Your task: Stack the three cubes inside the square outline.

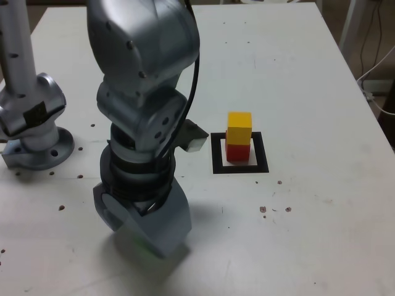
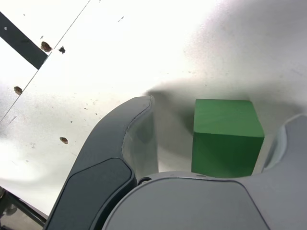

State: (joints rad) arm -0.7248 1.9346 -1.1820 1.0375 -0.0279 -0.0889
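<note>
1. Cubes come first: the yellow cube [image 1: 239, 126] sits squarely on the red cube [image 1: 237, 152], and both stand inside the square outline [image 1: 241, 168], toward the table's [image 1: 308, 74] right edge in the exterior view. By my judgement two of the three are already where the task wants them, stacked so the third can go on top.

2. The green cube [image 2: 227, 136] rests flat on the table, well apart from the outline and nearer the table's front edge in the exterior view, where the arm's bulk hides all but a faint green glint beneath it.

3. The gripper [image 2: 211, 143] is lowered over that cube with one jaw on each side of it. The wrist view shows a clear gap between the cube and the darker jaw, and the other jaw looks just beside the cube's far face; whether it touches I cannot tell. So the jaws stand apart around the cube, not clamped on it.

4. This straddling pose makes sense as preparation for a grasp: the cube is between the jaws, so closing should catch two opposite faces.

5. A thin black strip [image 2: 21, 40] lies on the table beyond the gripper and plays no part here.

6. The arm's own metal base [image 1: 34, 135] stands near the table's left edge in the exterior view, clear of the work.
</note>
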